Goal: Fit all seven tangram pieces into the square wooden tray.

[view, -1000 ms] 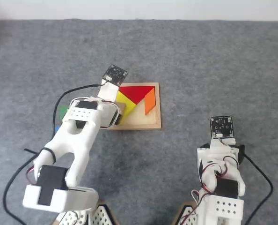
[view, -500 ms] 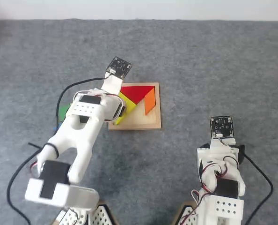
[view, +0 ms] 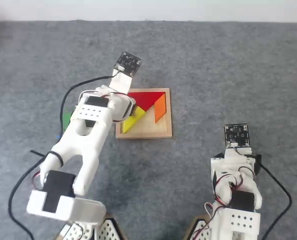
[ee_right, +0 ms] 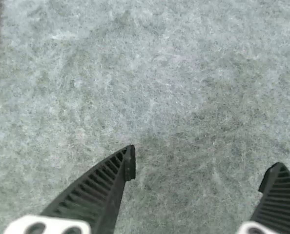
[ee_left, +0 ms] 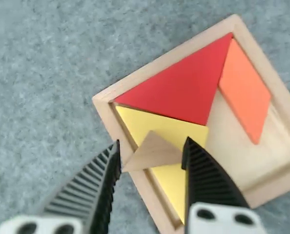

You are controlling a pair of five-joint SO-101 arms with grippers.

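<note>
Shifted farther over the tray (ee_left: 105, 101), the left gripper (ee_left: 153, 143) clamps a tan triangle (ee_left: 157, 153) above the yellow triangle (ee_left: 184, 134), with bare tray floor lying toward the orange piece (ee_left: 245, 92).

A grey carpet (view: 228, 60) spreads flat under soft, even light; a pale white strip (view: 148, 10) borders the carpet's far edge.

On grey felt table (view: 228, 65), wooden tray (view: 153, 134)

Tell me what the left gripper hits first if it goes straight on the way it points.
Probably the yellow triangle in the wooden tray, just beyond the plain triangle held in the left gripper; depth is unclear.
</note>
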